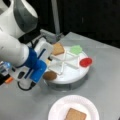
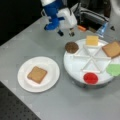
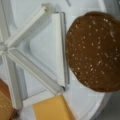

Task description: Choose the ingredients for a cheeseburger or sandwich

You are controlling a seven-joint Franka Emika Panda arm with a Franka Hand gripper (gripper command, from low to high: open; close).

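One bread slice (image 2: 37, 74) lies on the white paper plate (image 2: 51, 65), at about eight o'clock from the round divided tray (image 2: 75, 65). The tray holds one patty (image 2: 71, 47) at its ten o'clock rim, one cheese slice (image 2: 92, 40) at twelve, and a second bread slice (image 2: 111, 49) at two. The gripper (image 2: 65, 32) hovers above the patty, apparently empty; its jaws are wide open.

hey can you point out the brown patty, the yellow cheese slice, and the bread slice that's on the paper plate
Patty (image 2: 71, 47): a front view, centre of its round top, at the divided tray's edge.
Cheese slice (image 2: 92, 40): a front view, middle of its yellow face.
Bread slice (image 2: 37, 74): a front view, centre of the slice lying on the paper plate (image 2: 25, 85).
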